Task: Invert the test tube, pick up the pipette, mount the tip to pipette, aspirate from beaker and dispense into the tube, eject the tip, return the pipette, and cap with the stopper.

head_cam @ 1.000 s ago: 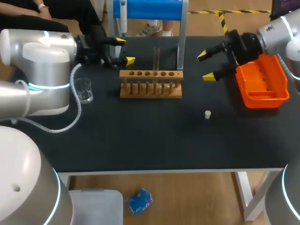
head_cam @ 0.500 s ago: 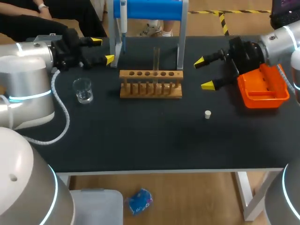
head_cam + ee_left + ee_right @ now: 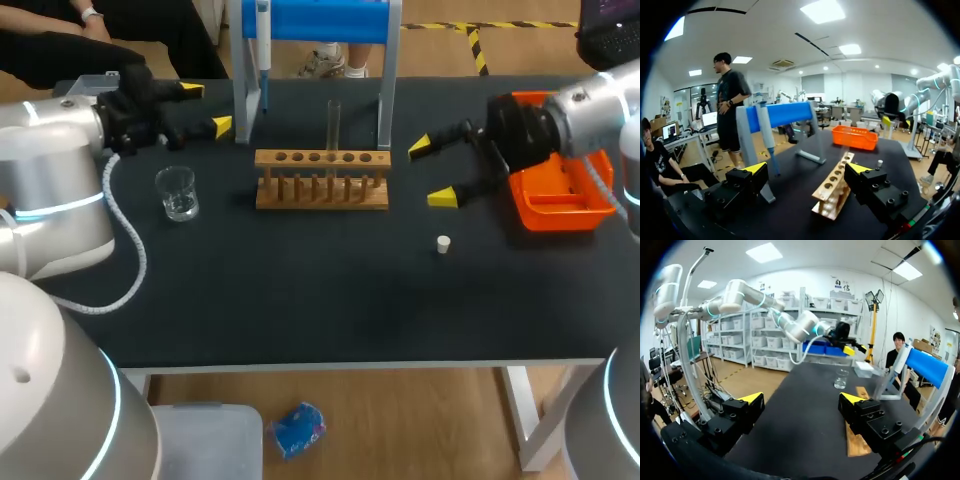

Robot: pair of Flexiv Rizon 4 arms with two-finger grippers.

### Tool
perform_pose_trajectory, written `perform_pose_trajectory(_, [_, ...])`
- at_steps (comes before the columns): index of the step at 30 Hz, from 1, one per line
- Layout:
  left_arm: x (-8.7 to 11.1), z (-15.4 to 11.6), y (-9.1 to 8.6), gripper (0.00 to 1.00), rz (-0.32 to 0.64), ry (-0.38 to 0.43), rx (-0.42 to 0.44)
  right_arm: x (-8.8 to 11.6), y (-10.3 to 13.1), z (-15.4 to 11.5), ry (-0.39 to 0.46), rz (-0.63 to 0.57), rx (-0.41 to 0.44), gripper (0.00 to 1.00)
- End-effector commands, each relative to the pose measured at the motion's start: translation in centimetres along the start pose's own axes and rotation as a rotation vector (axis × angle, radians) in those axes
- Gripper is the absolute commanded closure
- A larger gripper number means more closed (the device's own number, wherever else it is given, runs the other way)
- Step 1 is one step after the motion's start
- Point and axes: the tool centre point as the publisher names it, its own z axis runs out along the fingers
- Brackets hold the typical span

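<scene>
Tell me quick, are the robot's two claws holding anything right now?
Left gripper: open, holding nothing.
Right gripper: open, holding nothing.

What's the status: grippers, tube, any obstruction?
Left gripper open, empty, by the blue stand. Right gripper open, empty, beside the rack. Test tube upright in rack, pipette hanging on stand. Nothing between right gripper and tube.
</scene>
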Motion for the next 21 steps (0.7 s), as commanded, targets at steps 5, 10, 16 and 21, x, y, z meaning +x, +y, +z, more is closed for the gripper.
perform_pose_trajectory(5, [-3.1,-3.5,0.8,0.00,-0.001,-0.093,0.067,4.3,-0.8,1.3,-0.021,0.007,-0.113,0.00])
perform_pose_trajectory(10, [-4.6,-4.5,0.9,0.00,-0.011,-0.118,0.083,5.9,-1.8,2.2,-0.031,0.010,-0.157,0.00])
perform_pose_trajectory(16, [-4.6,-4.5,0.9,0.00,-0.011,-0.118,0.083,6.0,-1.9,2.2,-0.030,0.010,-0.174,0.00])
perform_pose_trajectory(21, [-4.6,-4.5,0.9,0.00,-0.011,-0.118,0.083,6.0,-1.9,2.2,-0.030,0.010,-0.174,0.00])
